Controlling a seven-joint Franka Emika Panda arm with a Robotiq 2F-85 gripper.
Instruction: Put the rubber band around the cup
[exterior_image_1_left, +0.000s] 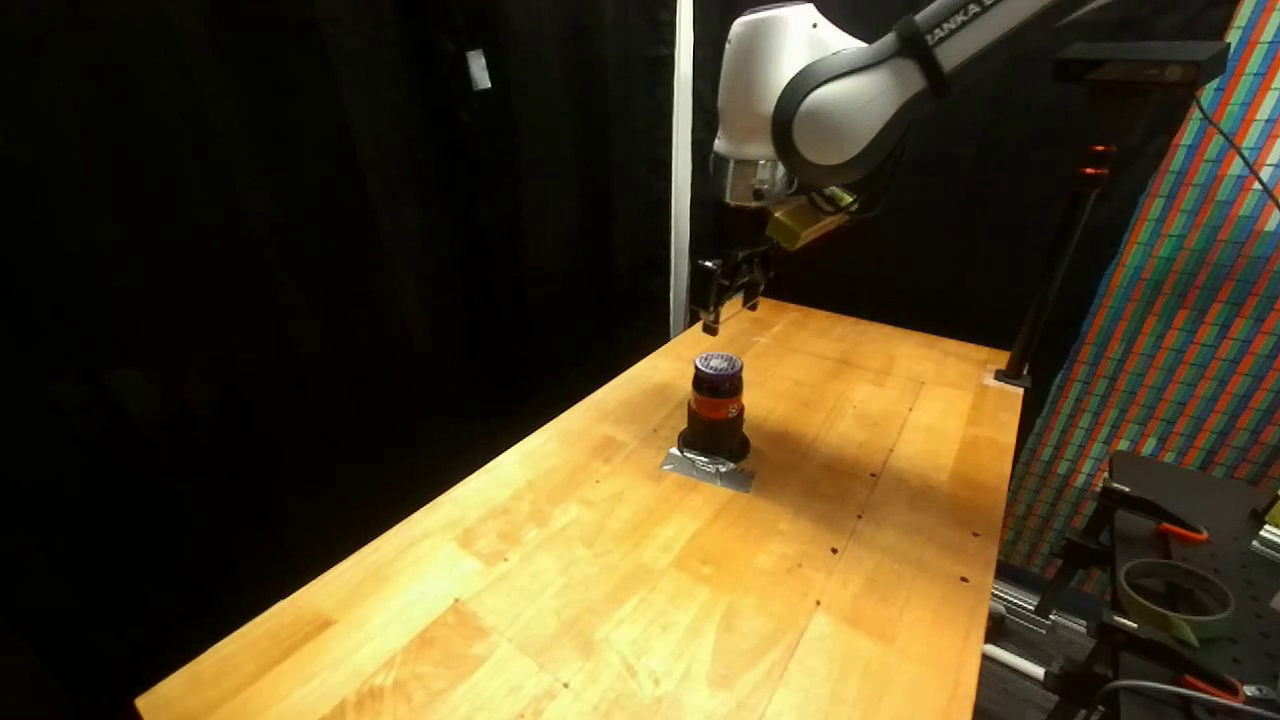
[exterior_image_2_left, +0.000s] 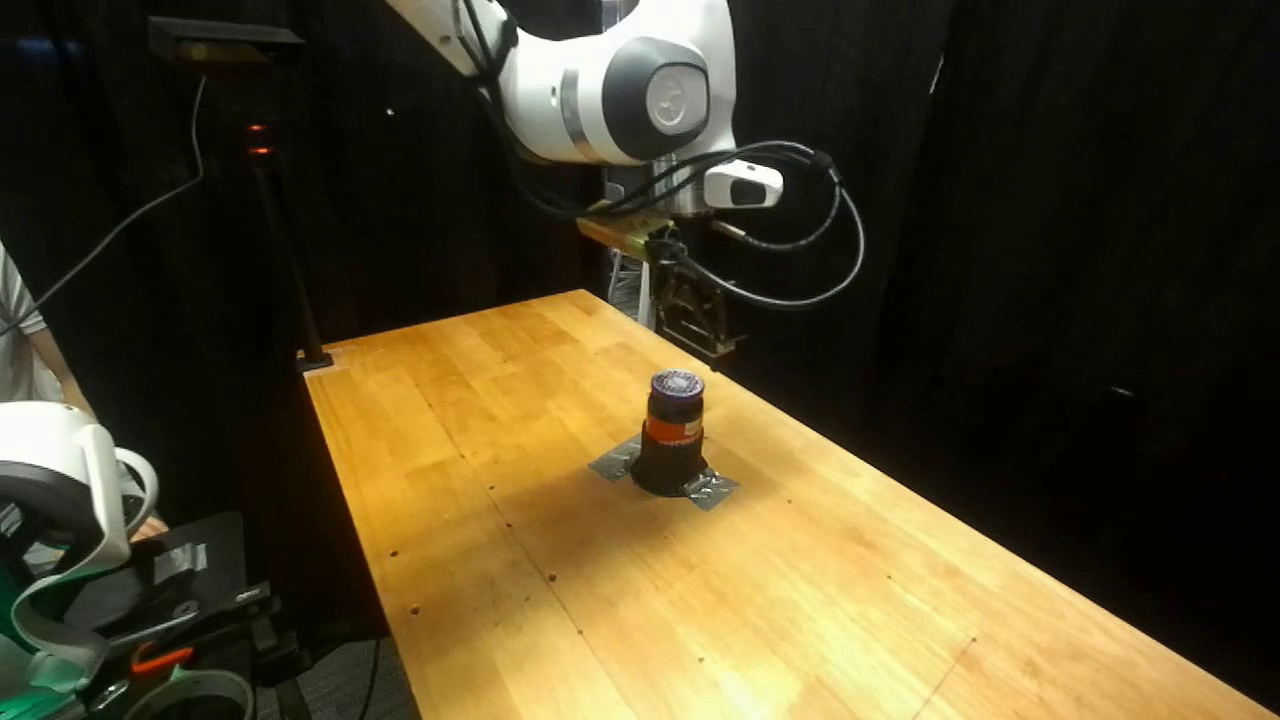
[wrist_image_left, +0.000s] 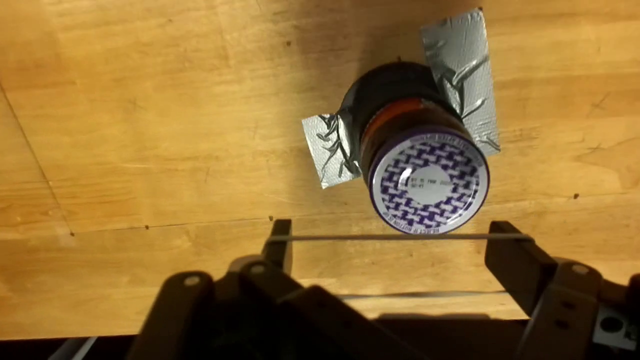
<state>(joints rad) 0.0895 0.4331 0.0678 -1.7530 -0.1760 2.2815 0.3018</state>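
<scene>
The cup (exterior_image_1_left: 717, 407) is a dark jar with an orange-red band and a purple-white lid. It stands upright on the table in both exterior views (exterior_image_2_left: 673, 430), its foot in a black holder (exterior_image_1_left: 716, 436). In the wrist view the cup's lid (wrist_image_left: 429, 182) lies just above the band line, right of centre between the fingers. My gripper (wrist_image_left: 391, 232) is open. The rubber band (wrist_image_left: 360, 237) is stretched around its two fingers, with two strands across the gap. In both exterior views the gripper (exterior_image_1_left: 731, 318) hangs above the table, higher than the lid and apart from the cup (exterior_image_2_left: 720, 355).
Grey tape (wrist_image_left: 465, 80) fixes the holder to the wooden table (exterior_image_1_left: 600, 580). The table's edge runs behind the gripper near the bottom of the wrist view. A black post (exterior_image_2_left: 290, 260) with a camera stands at a table corner. A side cart (exterior_image_1_left: 1190, 560) holds a tape roll.
</scene>
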